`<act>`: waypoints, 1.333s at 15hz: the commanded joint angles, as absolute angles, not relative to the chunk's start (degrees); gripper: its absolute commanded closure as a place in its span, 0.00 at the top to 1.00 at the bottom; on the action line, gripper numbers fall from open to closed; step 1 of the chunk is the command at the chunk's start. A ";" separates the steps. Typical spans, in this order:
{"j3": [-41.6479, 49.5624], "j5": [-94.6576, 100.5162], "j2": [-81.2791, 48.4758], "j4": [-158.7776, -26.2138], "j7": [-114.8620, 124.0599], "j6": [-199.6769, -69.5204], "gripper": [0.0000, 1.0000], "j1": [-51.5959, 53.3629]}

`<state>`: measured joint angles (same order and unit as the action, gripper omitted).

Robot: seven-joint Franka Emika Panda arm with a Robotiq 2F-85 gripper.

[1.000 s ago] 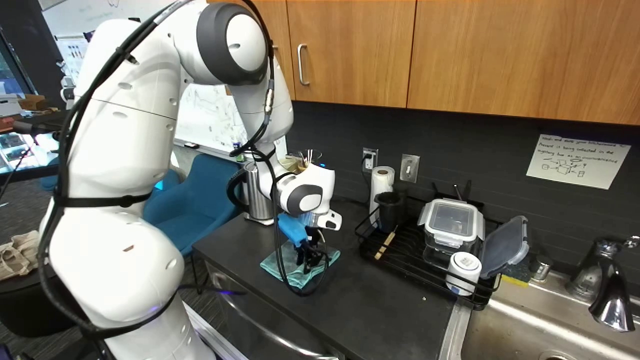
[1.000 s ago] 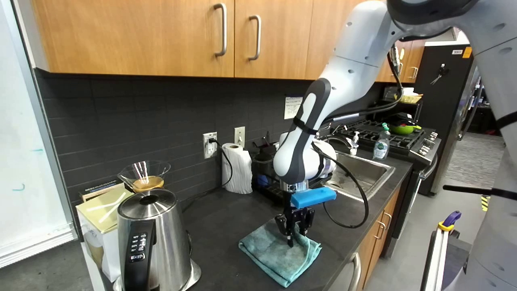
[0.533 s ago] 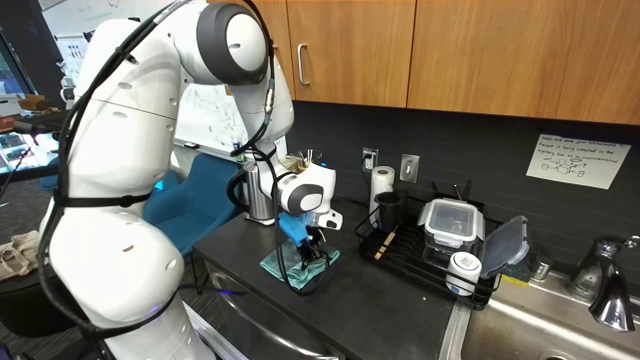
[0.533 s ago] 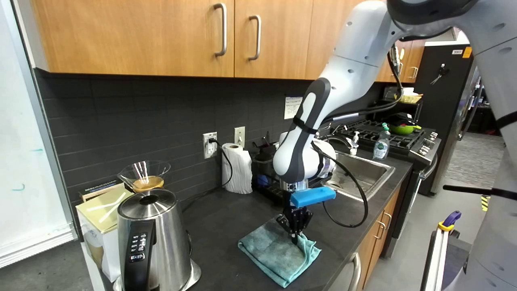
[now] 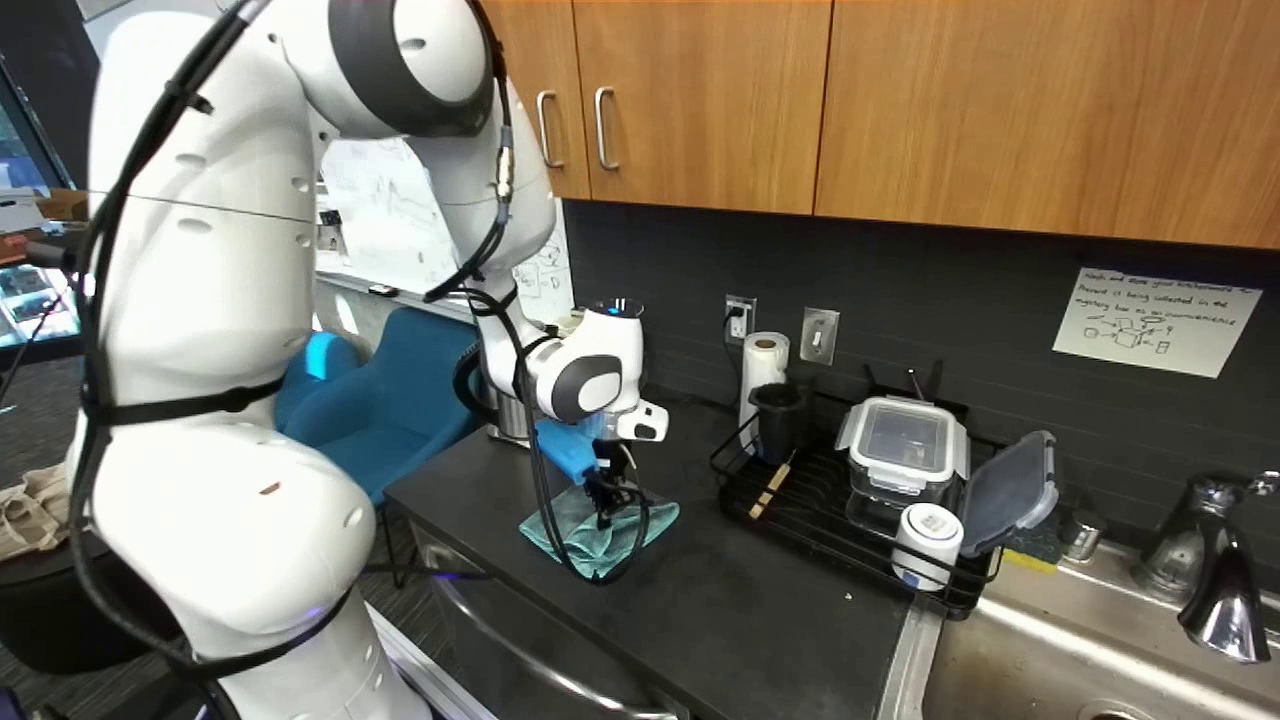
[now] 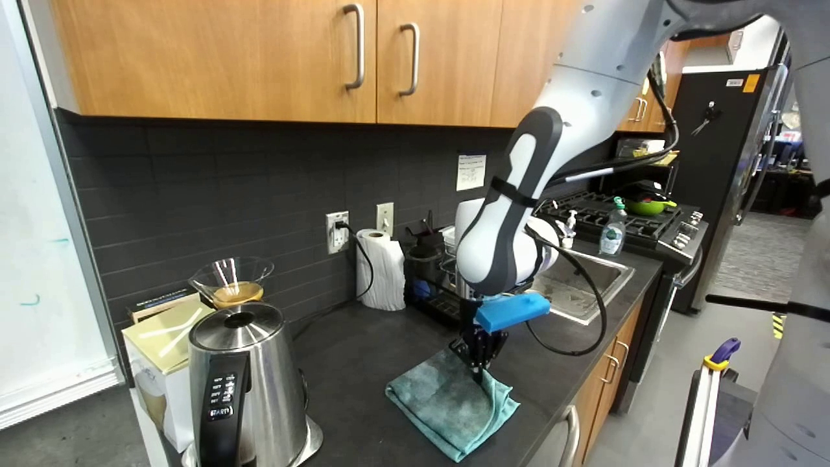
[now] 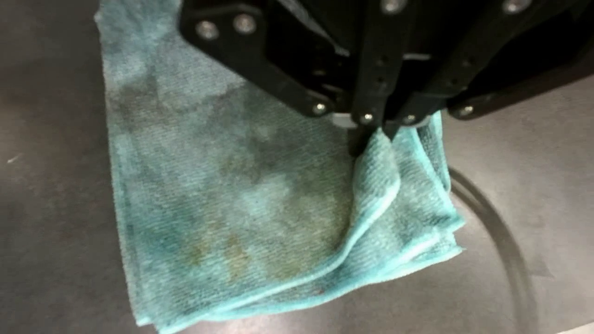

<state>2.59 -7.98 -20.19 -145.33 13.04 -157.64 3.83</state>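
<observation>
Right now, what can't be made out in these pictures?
- Wrist view: how much of the folded teal cloth lies pinched, hidden by the black two-fingered gripper.
- Both exterior views: base of the white robot arm, cut off by the bottom edge.
- Both exterior views: rectangular white paper note, its writing too small or blurred.

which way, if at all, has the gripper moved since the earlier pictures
Yes: in an exterior view, the gripper has shifted slightly up in the picture.
</observation>
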 commanded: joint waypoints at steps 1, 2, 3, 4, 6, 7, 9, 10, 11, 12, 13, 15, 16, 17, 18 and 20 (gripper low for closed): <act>6.95 -1.06 -6.54 -155.90 22.71 -159.82 0.01 9.43; 7.91 1.82 -4.13 -157.03 26.32 -159.04 0.01 10.32; 8.65 5.60 -2.10 -157.69 30.29 -157.77 0.01 10.78; 8.81 9.85 -0.31 -158.05 34.69 -156.47 0.01 10.65; 6.46 15.00 3.08 -158.68 40.19 -153.68 0.01 8.23; 5.06 15.73 4.60 -159.09 41.32 -152.24 0.01 6.94; 2.84 16.33 6.70 -159.66 43.01 -150.24 0.01 5.10; 1.83 16.15 7.68 -160.09 43.55 -149.61 0.01 4.26; 0.85 15.70 8.44 -160.43 43.50 -149.16 0.01 3.56; 0.02 15.32 9.26 -160.89 43.50 -148.81 0.01 2.86; -0.78 14.77 8.15 -158.90 43.47 -147.90 0.01 2.33; -2.00 14.45 9.00 -158.89 43.63 -147.34 0.01 1.41; -2.49 14.38 9.26 -158.81 43.70 -147.31 0.01 1.05; -2.71 14.22 10.58 -160.20 43.59 -148.09 0.01 0.70; -2.56 12.22 10.66 -159.77 41.58 -148.86 0.01 0.83; -2.25 9.10 12.69 -159.62 38.41 -150.44 0.01 0.96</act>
